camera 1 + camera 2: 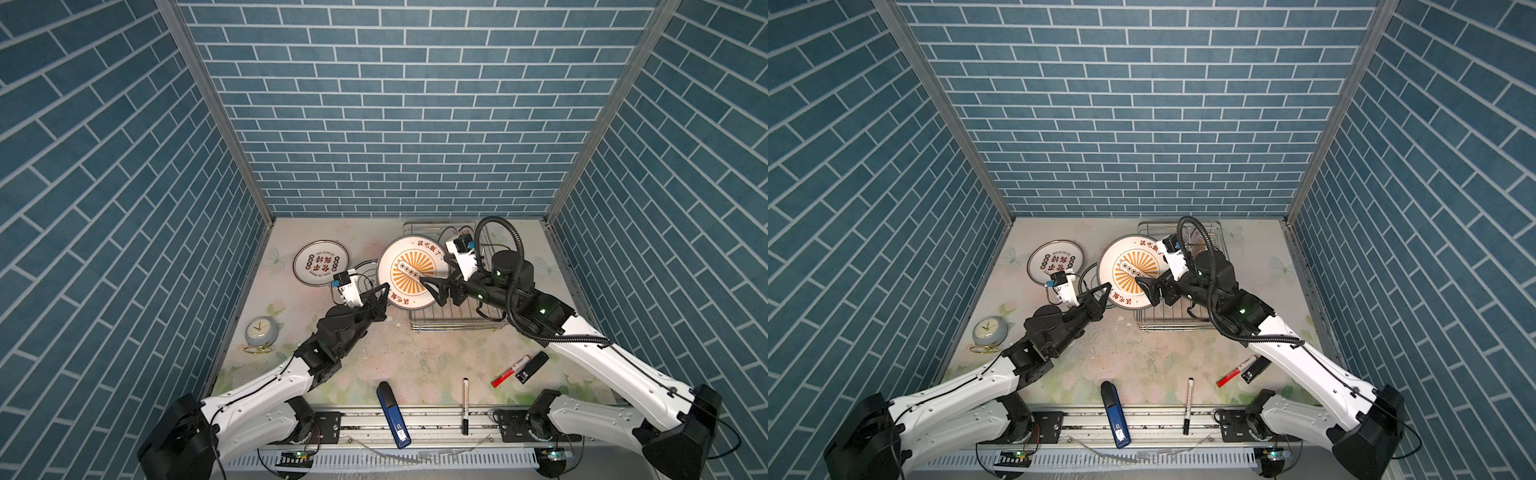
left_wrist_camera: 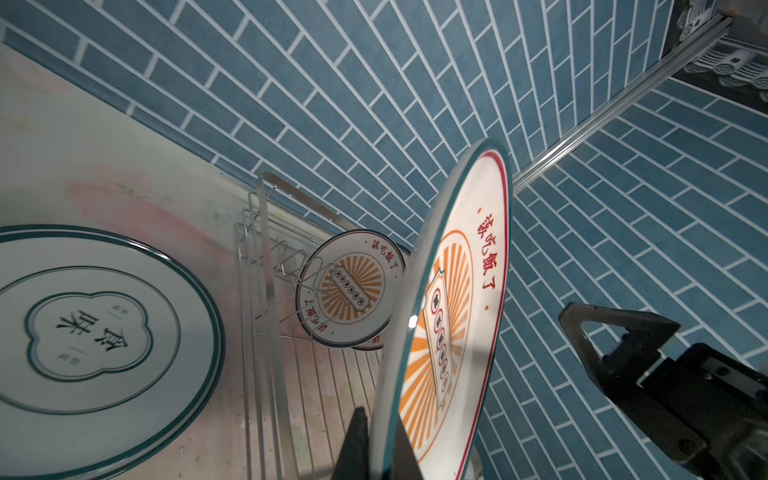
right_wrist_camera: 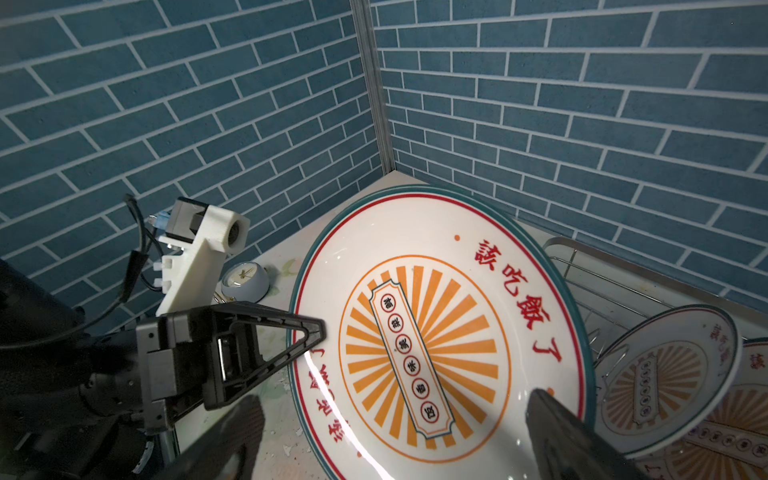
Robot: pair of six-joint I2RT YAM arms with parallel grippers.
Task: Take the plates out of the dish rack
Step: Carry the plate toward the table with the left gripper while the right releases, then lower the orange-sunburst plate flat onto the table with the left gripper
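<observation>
Left claw (image 1: 386,287) of mine is clamped together on the rim of the big sunburst plate (image 1: 411,274). My left wrist view shows that rim pinched between the two fingers (image 2: 355,444). Being round, the plate has no long axis. It stands tilted on edge, printed face turned toward my right claw (image 1: 431,291) and partly upward, its banner strip running diagonally in both top views. It hangs over the left edge of the dish rack (image 1: 453,320), between my two claws.

My right claw is spread wide apart just in front of the plate's face; whether a finger touches it I cannot tell. Two smaller sunburst plates (image 2: 349,286) stand upright at the rack's far end.

On the bench (image 1: 415,357), left of the rack, a red-character plate (image 1: 320,264) lies flat. Beside it lies a quatrefoil plate (image 2: 95,345), partly cut off by the frame in my left wrist view and half hidden behind my wrist in the top views.
</observation>
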